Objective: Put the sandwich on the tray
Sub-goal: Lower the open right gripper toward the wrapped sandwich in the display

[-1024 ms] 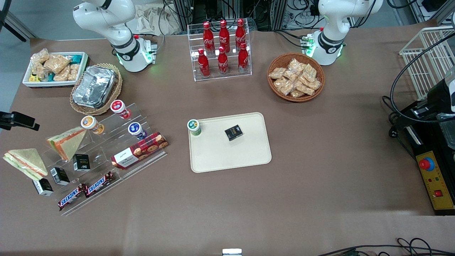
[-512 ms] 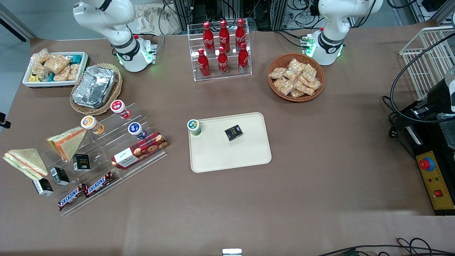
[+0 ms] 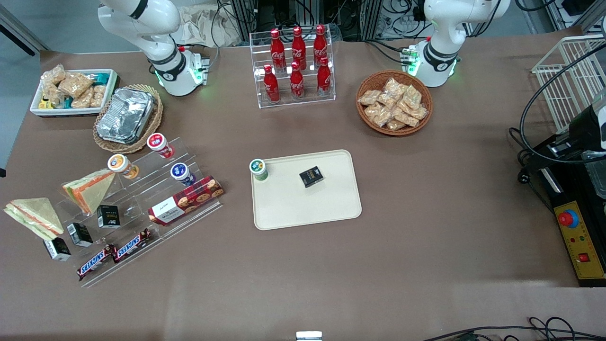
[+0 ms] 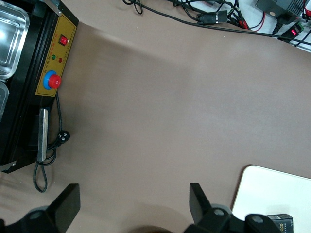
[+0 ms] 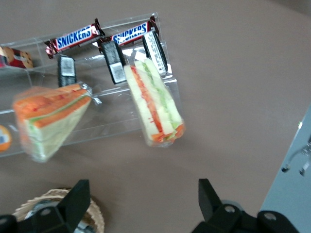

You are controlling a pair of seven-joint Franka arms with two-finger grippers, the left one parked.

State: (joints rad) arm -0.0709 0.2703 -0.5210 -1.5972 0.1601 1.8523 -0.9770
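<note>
Black claw (image 5: 141, 204) spread wide, high above sandwich (image 5: 154, 104).

I log: gripper (image 5: 141, 204), fingers spread, above bare table beside the sandwich (image 5: 155, 104). Obstacles: small boxes (image 5: 114, 62) against its end, orange wedge (image 5: 48, 119) near. Tray (image 3: 303, 208), frame centre: cup (image 3: 258, 169) and carton (image 3: 311, 176) on it; nearer half free.

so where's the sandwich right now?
The sandwich lies on the acrylic rack, at the working arm's end, far from the tray. The open gripper hangs above it.
</note>
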